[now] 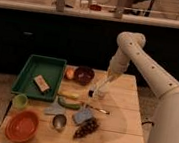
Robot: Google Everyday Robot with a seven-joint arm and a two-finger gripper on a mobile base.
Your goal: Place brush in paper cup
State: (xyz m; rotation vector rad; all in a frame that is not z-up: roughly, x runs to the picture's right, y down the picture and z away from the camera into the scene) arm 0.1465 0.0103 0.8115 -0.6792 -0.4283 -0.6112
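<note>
My gripper (pixel 104 83) hangs at the end of the white arm over the middle of the wooden table (pixel 118 136). It is shut on the white handle of the brush (pixel 96 88), which slants down to the left, its dark bristle head lowest. The white paper cup (pixel 102 93) stands just below the gripper, right of the bristle head. The brush head sits beside the cup's left rim, outside it as far as I can tell.
A green tray (pixel 33 66) holding a small block stands at the left. A dark bowl (pixel 84 75), an orange fruit (pixel 70 73), a banana (pixel 69 95), a thin metal utensil (pixel 96 109), a metal cup (pixel 58 122), a light green cup (pixel 20 101) and an orange bowl (pixel 21 125) are around.
</note>
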